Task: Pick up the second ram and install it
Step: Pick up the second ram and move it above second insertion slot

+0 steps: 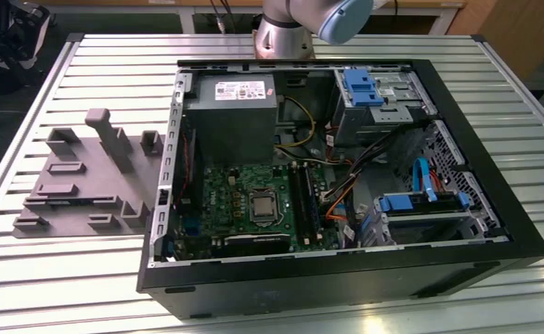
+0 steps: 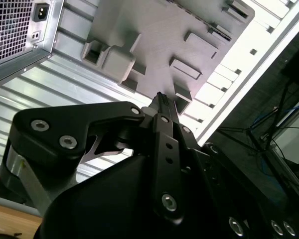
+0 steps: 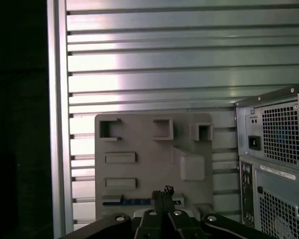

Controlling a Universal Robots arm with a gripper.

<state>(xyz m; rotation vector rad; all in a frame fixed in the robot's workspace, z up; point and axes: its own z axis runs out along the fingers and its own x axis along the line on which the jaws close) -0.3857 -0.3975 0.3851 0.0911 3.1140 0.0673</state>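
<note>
1. One stick sought: found the second ram [image 3: 134, 201] lying in a long slot toward the near side of the grey fixture [image 1: 86, 174], at the exterior view's left of the open computer case [image 1: 494, 209].
2. Judged it light, stiff and fragile; best pinched across the long bare edges, clear of chips and contacts.
3. Hung high over the fixture, well apart from the stick, gripper [image 3: 162, 191] aimed down, jaws pressed together on nothing.

From my console I see even overhead light on the table [image 1: 58, 278] in the exterior view, its slats glaring white in both wrist views, the computer case [image 1: 346, 282] shadowed inside, and the pincer [image 2: 159, 99] a dark backlit mass.
</note>
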